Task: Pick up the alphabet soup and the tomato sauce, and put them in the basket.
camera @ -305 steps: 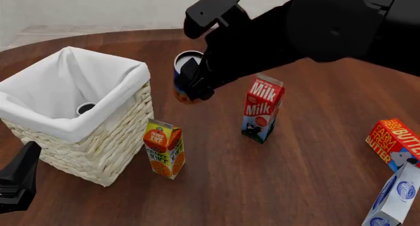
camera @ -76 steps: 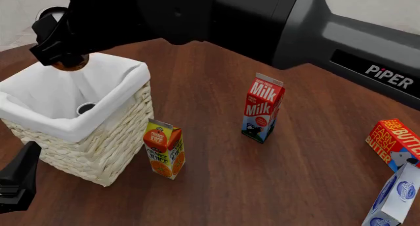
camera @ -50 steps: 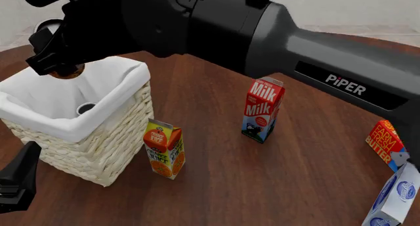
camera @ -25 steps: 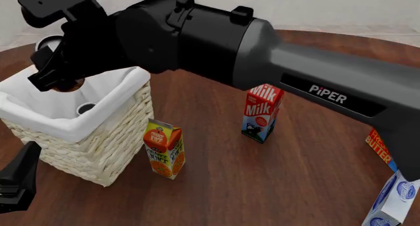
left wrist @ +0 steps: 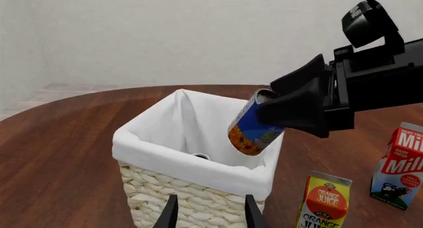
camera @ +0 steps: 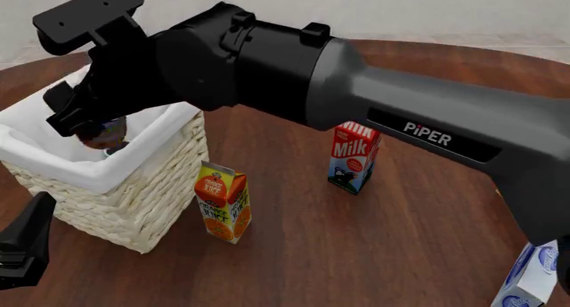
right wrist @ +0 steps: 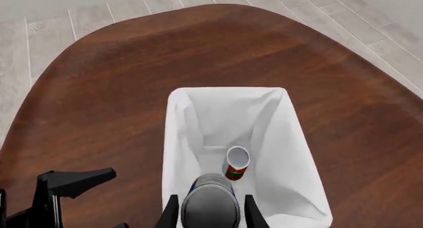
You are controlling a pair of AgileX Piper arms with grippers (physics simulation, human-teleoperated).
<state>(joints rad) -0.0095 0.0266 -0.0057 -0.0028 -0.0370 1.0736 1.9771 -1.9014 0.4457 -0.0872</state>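
The alphabet soup [left wrist: 253, 126], a blue can with yellow-orange print, drops tilted in the basket's mouth, just let go by my right gripper [left wrist: 278, 111]. In the right wrist view its silver top [right wrist: 210, 204] sits between the open fingers [right wrist: 171, 212]. In the front view the can [camera: 107, 135] is half hidden behind the right gripper's fingers, inside the white-lined wicker basket. The tomato sauce [right wrist: 236, 163], a small red-and-green can, stands on the basket's floor. My left gripper [left wrist: 210, 214] is open and empty, low in front of the basket [left wrist: 198, 168].
An orange juice carton [camera: 223, 200] stands against the basket's front right corner. A milk carton [camera: 354, 157] stands further right, partly behind the right arm. A blue-and-white carton [camera: 532, 275] lies at the near right edge.
My right gripper has come down a little over the basket and let go of the alphabet soup. The left gripper has not moved.
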